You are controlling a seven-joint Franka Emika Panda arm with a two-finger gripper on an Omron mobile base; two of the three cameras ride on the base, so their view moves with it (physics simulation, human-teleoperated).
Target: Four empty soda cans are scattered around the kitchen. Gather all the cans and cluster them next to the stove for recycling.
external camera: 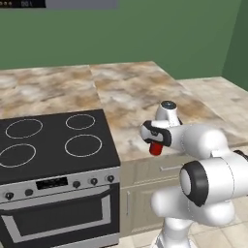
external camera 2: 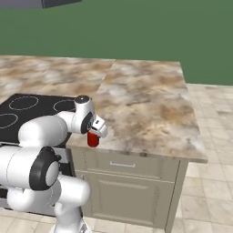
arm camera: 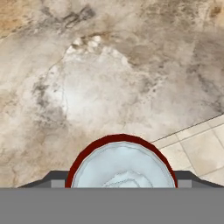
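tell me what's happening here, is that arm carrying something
Yes. The white robot arm has its hand closed around a red soda can, holding it upright over the front edge of the marble counter. The stove sits just beside that spot, its four burner rings bare. From the hand view, the can's silver top sits between the fingers, with counter and floor tiles below. The can looks close to being set down next to the stove.

The soda can [external camera: 155, 148] is red with a silver top; the stove [external camera: 53, 140] is black with white rings; the countertop [external camera 2: 145, 104] is beige-brown marbled.
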